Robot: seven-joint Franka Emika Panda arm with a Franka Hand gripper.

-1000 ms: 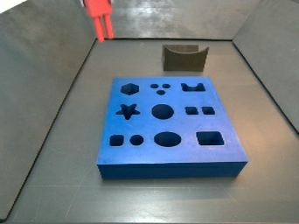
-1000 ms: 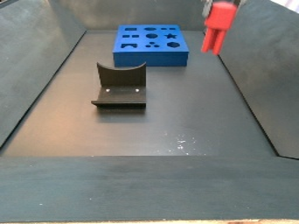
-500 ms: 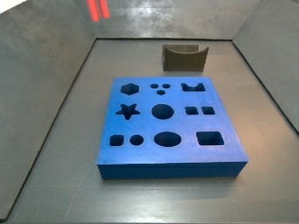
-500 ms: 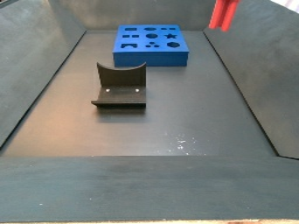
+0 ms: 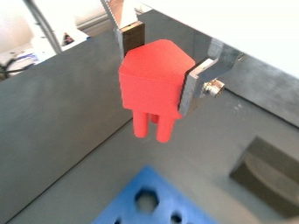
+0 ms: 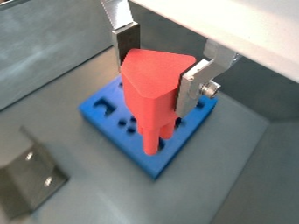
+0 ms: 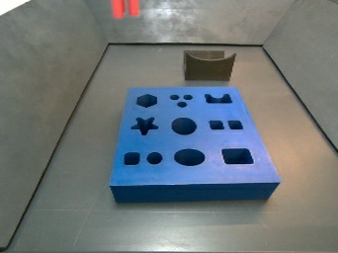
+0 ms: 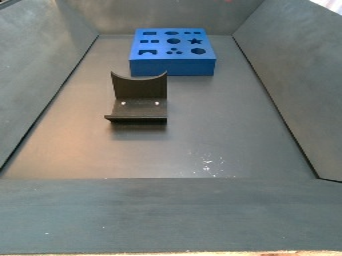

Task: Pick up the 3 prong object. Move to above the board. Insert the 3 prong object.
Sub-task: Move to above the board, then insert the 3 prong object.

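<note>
My gripper (image 5: 163, 63) is shut on the 3 prong object (image 5: 152, 83), a red-orange block with thin prongs pointing down; a silver finger (image 5: 201, 80) presses on each side of its top. Both wrist views show this grip (image 6: 162, 66). The piece (image 6: 149, 96) hangs high above the tray. In a side view only its prong tips (image 7: 128, 8) show at the upper edge, behind the far left corner of the board (image 7: 192, 143). The blue board with shaped cutouts lies flat on the floor and also shows in the other views (image 8: 174, 52) (image 6: 107, 112) (image 5: 146, 203).
The dark fixture (image 7: 208, 65) stands on the floor beyond the board, also in the other views (image 8: 138, 100) (image 5: 268, 171) (image 6: 30, 179). Grey tray walls (image 7: 73, 89) rise on all sides of the floor.
The gripper has risen with the 3 prong object. The piece has gone farther past the upper edge of one side view and out of the other.
</note>
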